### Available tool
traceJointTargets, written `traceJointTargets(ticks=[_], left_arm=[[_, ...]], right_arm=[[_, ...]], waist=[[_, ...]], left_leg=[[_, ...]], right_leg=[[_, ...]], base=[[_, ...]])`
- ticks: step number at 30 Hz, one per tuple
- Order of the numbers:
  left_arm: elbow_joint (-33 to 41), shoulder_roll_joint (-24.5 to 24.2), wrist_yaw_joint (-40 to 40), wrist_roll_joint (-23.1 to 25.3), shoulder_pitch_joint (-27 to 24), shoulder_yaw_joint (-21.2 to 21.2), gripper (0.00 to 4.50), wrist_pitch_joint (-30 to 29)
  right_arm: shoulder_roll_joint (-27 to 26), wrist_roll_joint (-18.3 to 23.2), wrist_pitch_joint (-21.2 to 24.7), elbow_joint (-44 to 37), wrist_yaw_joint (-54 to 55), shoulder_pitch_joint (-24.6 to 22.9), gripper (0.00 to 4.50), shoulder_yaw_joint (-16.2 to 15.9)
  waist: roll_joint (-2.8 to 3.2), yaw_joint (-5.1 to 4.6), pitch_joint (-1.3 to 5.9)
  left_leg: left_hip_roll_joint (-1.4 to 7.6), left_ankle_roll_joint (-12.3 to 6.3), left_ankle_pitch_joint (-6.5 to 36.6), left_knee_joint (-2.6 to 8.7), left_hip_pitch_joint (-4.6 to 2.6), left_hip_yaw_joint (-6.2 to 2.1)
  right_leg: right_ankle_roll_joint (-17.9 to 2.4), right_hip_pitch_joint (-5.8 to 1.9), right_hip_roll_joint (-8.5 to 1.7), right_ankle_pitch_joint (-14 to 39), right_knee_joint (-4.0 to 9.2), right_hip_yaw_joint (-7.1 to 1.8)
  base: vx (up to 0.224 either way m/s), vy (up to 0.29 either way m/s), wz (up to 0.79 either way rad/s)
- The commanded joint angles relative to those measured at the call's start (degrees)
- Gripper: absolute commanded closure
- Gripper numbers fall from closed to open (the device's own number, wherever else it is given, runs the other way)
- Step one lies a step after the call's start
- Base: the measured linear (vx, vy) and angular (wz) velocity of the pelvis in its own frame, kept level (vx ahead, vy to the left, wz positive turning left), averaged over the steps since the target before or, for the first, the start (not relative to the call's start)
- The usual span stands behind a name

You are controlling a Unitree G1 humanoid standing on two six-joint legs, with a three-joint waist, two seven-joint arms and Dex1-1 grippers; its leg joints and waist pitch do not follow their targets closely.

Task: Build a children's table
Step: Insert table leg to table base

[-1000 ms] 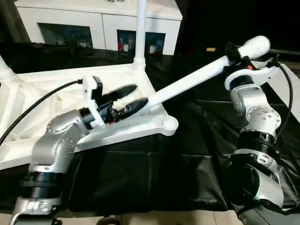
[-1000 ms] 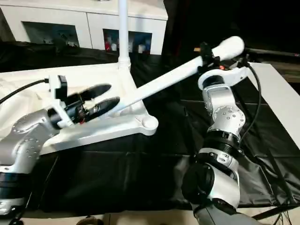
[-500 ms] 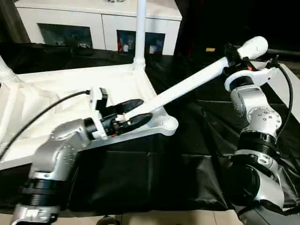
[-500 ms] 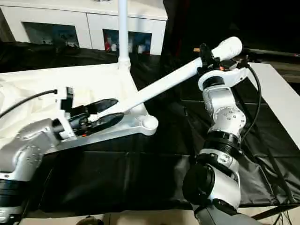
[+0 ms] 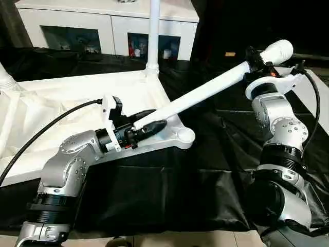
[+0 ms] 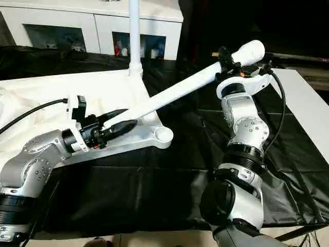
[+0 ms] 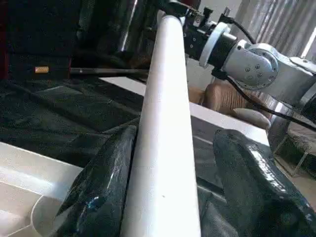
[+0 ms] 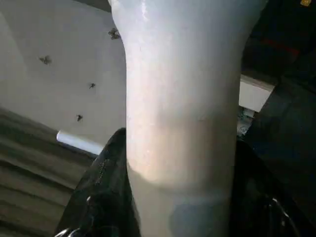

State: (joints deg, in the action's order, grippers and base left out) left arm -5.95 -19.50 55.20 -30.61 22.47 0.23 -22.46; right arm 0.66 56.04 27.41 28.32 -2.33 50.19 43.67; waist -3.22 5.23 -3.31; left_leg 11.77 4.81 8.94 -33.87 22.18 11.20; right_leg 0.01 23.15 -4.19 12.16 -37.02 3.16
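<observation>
In the left eye view a black sheet (image 5: 205, 170) covers the work surface, and behind it stands a white cabinet (image 5: 108, 23) with dark glass doors. The white tabletop (image 5: 61, 103) lies upside down on the sheet's left half, one leg (image 5: 153, 31) standing upright in its far corner socket, and the near right corner socket (image 5: 184, 136) is open. A loose leg (image 5: 205, 91) lies slanted, its long axis running from its thin end above the tabletop's near right corner up to its thick rounded end at the right. The left gripper (image 5: 146, 123) brackets the thin end; the right gripper (image 5: 257, 57) holds the thick end. The right eye view shows the same layout, with a white board (image 6: 306, 108) along the sheet's right edge. In the left wrist view the two black fingers (image 7: 98, 197) stand apart on either side of the leg, one touching it, the other clear of it. In the right wrist view the black fingers (image 8: 106, 187) press against both sides of the thick end. No writing is readable in any view.
</observation>
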Motion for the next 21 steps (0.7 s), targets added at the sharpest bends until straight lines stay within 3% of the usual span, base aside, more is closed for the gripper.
traceJointTargets(ticks=[1, 7, 9, 21], left_arm=[[0.8, 0.3, 0.6, -0.6, 0.7, 0.2, 2.11, -0.3], [1.0, 0.5, 0.2, -0.8, 0.5, 0.1, 2.53, -0.6], [1.1, 0.6, 0.2, -1.0, 0.5, 0.2, 2.88, -0.7], [2.4, 1.3, -0.1, -1.3, -0.6, 0.0, 3.09, -1.5]], right_arm=[[0.4, 0.6, -0.2, -0.4, 0.7, -0.4, 2.66, -0.7], [0.4, 0.9, -0.4, -0.4, 0.9, -0.5, 2.66, -0.7], [0.5, 1.0, -0.6, -0.4, 1.0, -0.5, 2.66, -0.8], [0.6, 1.4, -1.1, 0.1, 1.2, -0.2, 2.66, -1.2]], waist=[[0.37, 0.10, 4.29], [0.42, 0.03, 4.31], [0.40, 0.07, 4.31], [0.22, 0.06, 4.27]], left_leg=[[1.03, 1.95, 8.3, 3.69, -1.38, -0.32], [1.01, 1.79, 8.1, 3.65, -1.39, -0.30], [1.01, 1.79, 8.2, 3.66, -1.39, -0.30], [1.02, 1.78, 8.3, 3.66, -1.36, -0.30]], right_leg=[[-7.6, -2.70, -3.02, 3.3, 3.98, -2.46], [-7.8, -2.72, -2.99, 2.6, 3.93, -2.44], [-7.7, -2.72, -3.00, 2.9, 3.95, -2.45], [-7.4, -2.72, -3.02, 3.7, 4.05, -2.44]], base=[[0.000, 0.000, 0.00], [0.000, 0.000, 0.00], [0.000, 0.000, 0.00], [0.000, 0.000, 0.00]])
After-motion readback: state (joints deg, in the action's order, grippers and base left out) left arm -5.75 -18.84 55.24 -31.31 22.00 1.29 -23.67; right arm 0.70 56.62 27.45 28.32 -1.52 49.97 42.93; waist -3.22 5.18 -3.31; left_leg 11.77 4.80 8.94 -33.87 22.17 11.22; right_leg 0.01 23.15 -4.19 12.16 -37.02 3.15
